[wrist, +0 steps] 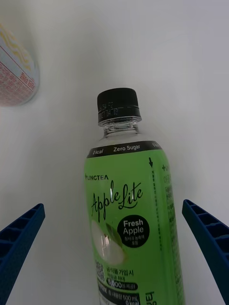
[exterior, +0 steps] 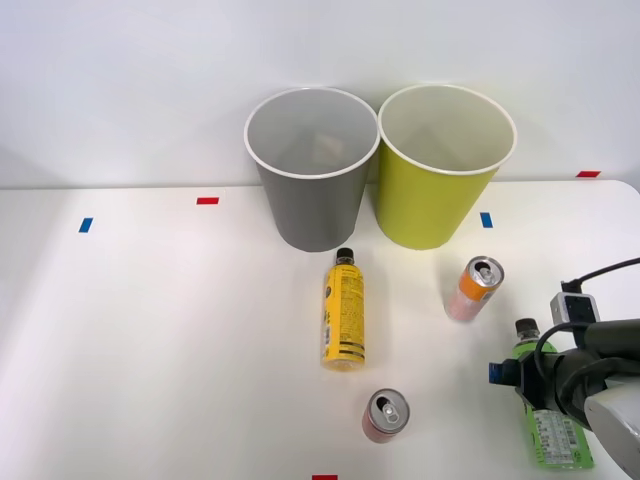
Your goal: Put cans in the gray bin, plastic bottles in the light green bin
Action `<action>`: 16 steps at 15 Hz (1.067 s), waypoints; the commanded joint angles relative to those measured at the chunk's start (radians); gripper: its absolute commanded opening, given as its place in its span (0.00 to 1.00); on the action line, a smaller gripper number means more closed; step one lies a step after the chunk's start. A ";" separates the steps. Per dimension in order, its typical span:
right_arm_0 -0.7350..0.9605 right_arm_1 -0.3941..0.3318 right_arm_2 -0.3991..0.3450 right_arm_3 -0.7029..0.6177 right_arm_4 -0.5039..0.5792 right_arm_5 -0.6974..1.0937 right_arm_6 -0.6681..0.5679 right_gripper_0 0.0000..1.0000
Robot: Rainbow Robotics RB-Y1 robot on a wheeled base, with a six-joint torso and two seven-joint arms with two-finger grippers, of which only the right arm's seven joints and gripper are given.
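On the white table [exterior: 150,330], the gray bin [exterior: 312,190] and green bin [exterior: 440,185] stand side by side at the back. The yellow bottle [exterior: 343,315] lies in front of them, cap toward the gray bin. A pink can [exterior: 385,415] stands nearer the front edge, an orange can [exterior: 474,288] to its right. At far right the green bottle [wrist: 131,214] lies flat, its long axis running front to back with the cap pointing at the bins, between the spread fingers [wrist: 19,238] of the right gripper [wrist: 114,257], neither touching it.
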 commanded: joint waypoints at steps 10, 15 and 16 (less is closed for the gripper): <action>-0.025 0.000 0.025 0.094 0.041 -0.077 -0.002 1.00; -0.036 0.000 0.057 0.138 0.074 -0.112 -0.006 1.00; -0.037 0.000 0.057 0.138 0.074 -0.112 -0.005 1.00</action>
